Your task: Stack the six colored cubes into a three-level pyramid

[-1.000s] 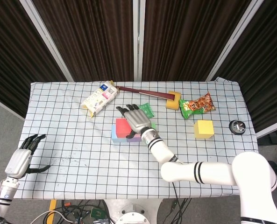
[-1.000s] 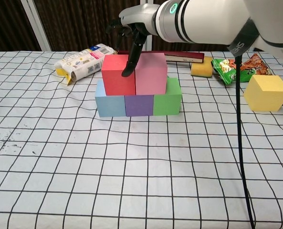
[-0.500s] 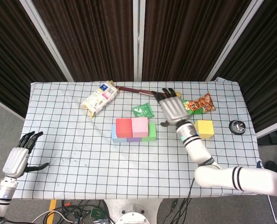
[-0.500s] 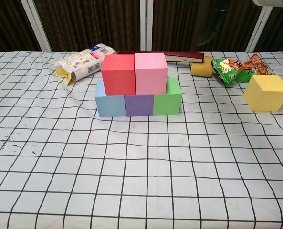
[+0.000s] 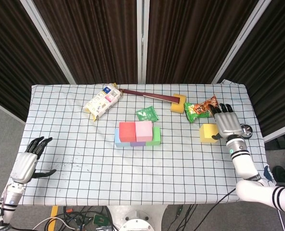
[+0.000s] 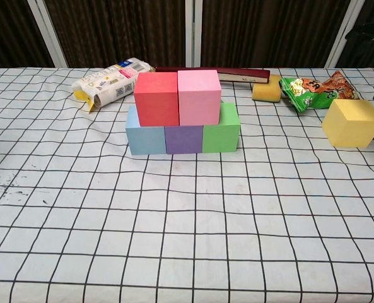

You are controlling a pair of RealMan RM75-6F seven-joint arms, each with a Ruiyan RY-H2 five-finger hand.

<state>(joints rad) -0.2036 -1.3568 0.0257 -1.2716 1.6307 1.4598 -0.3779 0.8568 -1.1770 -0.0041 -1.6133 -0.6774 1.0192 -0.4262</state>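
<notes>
**Five cubes up, yellow cube is the risk**

Two levels built: blue cube (image 6: 145,137), purple cube (image 6: 183,139), green cube (image 6: 222,129) in a touching row, red cube (image 6: 156,98) and pink cube (image 6: 198,96) side by side on top. Red sits over blue and purple; pink over purple and green. Yellow cube (image 5: 209,133) on the table (image 5: 84,159), well right of the stack, just below the snack bags (image 5: 203,109)

Right hand (image 5: 227,123) beside the yellow cube on its right edge, fingers spread, nothing held; can't tell if it touches. Left hand (image 5: 30,161) at the near-left table edge, released, empty, well apart from everything

Likely failure points, judging from this:
- Cube stands turned relative to the stack in the chest view; a grip across a corner could slip or rotate it in hand
- Top seat is the red/pink seam. Off-centre placement and it tips off one side
- Any side push on release could spread red and pink or shift the base row
- Approach from the right passes close to pink and green; a trailing finger could clip them
- Snack bags just behind the cube may snag fingers during the grasp
</notes>
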